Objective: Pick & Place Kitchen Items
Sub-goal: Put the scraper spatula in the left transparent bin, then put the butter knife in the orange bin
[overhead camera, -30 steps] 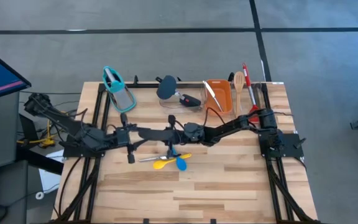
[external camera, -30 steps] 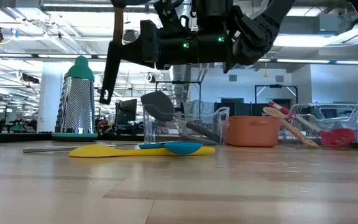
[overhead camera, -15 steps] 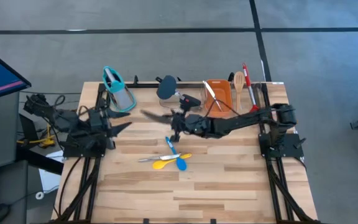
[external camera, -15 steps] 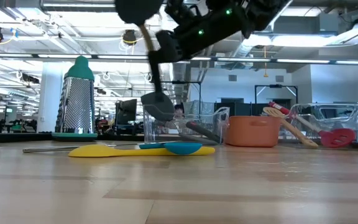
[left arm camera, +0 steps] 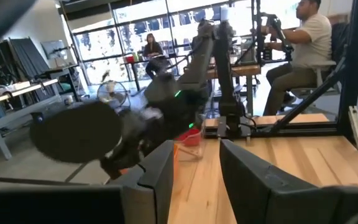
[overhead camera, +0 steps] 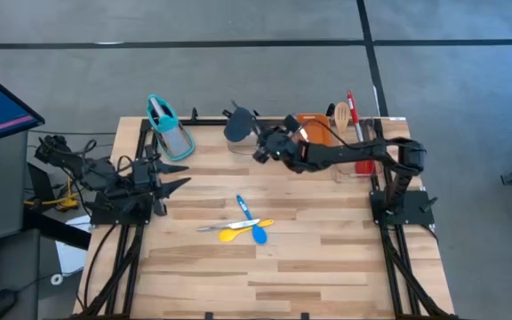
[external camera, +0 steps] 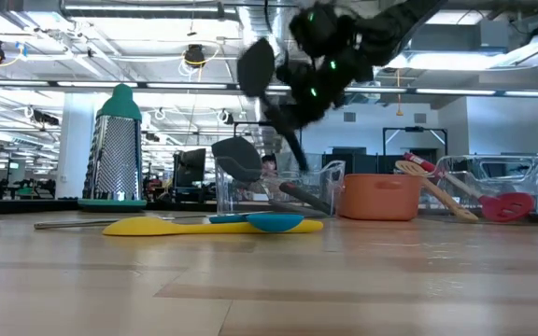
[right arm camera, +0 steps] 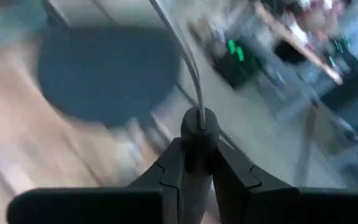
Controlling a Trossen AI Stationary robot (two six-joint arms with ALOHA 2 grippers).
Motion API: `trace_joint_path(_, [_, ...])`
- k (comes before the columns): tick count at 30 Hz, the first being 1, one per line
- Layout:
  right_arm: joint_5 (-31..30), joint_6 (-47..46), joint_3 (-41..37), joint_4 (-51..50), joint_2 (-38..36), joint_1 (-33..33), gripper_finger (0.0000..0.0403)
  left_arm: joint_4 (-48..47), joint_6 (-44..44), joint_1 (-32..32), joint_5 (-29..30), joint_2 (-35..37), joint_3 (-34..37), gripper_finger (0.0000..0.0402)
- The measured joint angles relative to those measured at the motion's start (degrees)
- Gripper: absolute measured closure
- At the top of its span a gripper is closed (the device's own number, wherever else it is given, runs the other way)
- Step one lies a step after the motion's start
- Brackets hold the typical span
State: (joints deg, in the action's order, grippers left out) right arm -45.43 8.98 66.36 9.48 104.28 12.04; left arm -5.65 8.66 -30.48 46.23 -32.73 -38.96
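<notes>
My right gripper (overhead camera: 268, 144) is shut on a black spatula (external camera: 256, 67) and holds it above the clear tray (overhead camera: 258, 144) at the table's far edge. The spatula's round dark head (right arm camera: 104, 74) is up in the air. My left gripper (overhead camera: 178, 176) stands open near the table's left edge with nothing between its fingers (left arm camera: 160, 171). A yellow spoon (overhead camera: 232, 235), a blue spoon (overhead camera: 249, 219) and a silver utensil (overhead camera: 208, 228) lie flat on the table's middle. My right gripper pinches the spatula's black handle (right arm camera: 199, 127) between its two fingers (right arm camera: 171, 169). The arm reaches in from the table's right side. The thin metal stem runs on past the fingertips to the head. The spatula is lifted clear and tilted, head uppermost (external camera: 256, 67).
A steel grater (overhead camera: 172, 133) with a teal handle stands at the far left. The clear tray holds a dark scoop (external camera: 239, 159). An orange tub (overhead camera: 314, 133), a wooden slotted spoon (overhead camera: 340, 116) and a red spoon (overhead camera: 352, 108) are at the far right. People sit beyond the table.
My right gripper has carried the spatula from the table's middle toward the far edge and a little up, turning as it went. The spatula has swung from lying level to a steep tilt with its head up. My left gripper has drawn back toward the table's left edge, away from the spatula.
</notes>
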Motion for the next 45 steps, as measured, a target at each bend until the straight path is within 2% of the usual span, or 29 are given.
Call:
trace_joint_path(2, [-1.12, -0.29, -0.43, -3.37, 0.11, 1.66, 0.0357, 0.1, -0.1, 0.02, -0.06, 0.02, 0.0, 0.0286])
trace_joint_path(8, [0.94, -1.46, -0.11, -6.94, 0.08, 4.58, 0.0357, 0.12, -0.1, 0.02, 0.01, 0.0, 0.0, 0.0286])
trace_joint_path(15, [7.19, -5.43, -0.1, -11.71, 0.05, 7.06, 0.0357, 0.12, -0.13, 0.02, 0.01, 0.0, 0.0, 0.0286])
trace_joint_path(22, [15.74, -6.26, -0.1, -12.16, 0.05, 8.78, 0.0349, 0.11, -0.13, 0.02, 0.01, 0.0, 0.0, 0.0286])
trace_joint_path(24, [15.78, -6.24, -0.1, -12.27, 0.05, 8.74, 0.0312, 0.12, -0.13, 0.02, 0.03, 0.0, 0.0, 0.0286])
trace_joint_path(29, [15.39, -5.81, 0.16, -12.38, -0.1, 8.62, 0.0171, 0.11, -0.15, 0.02, 0.03, 0.0, 0.0, 0.0286])
trace_joint_path(31, [15.36, -4.58, 0.94, -12.48, -0.1, 8.62, 0.0127, 0.11, -0.39, 0.02, 0.01, 0.0, 0.0, 0.0286])
trace_joint_path(33, [15.27, -3.95, 2.37, -13.58, -0.1, 8.11, 0.0098, 0.11, -1.41, 0.02, 0.02, 0.0, 0.0, 0.0286])
trace_joint_path(35, [15.21, -3.17, 4.88, -17.23, -0.33, 7.11, 0.0087, 0.11, -1.66, 0.02, 0.03, 0.0, 0.0, 0.0286])
trace_joint_path(37, [15.2, -1.42, 8.08, -22.35, -0.97, 5.44, 0.0091, 0.11, -1.66, 0.02, 0.01, 0.0, 0.0, 0.0286])
trace_joint_path(40, [15.36, 0.36, 13.08, -31.88, -1.82, 2.24, 0.0124, 0.05, -1.67, 0.02, 0.01, 0.0, 0.0, 0.0286])
trace_joint_path(43, [15.36, -0.01, 16.84, -39.5, -3.13, -1.58, 0.0183, -0.79, -1.69, 0.02, 0.01, 0.0, 0.0, 0.0286])
trace_joint_path(45, [15.39, -3.33, 17.2, -44.47, -5.13, -4.22, 0.0241, -2.78, -2.3, 0.02, 0.01, 0.0, 0.0, 0.0286])
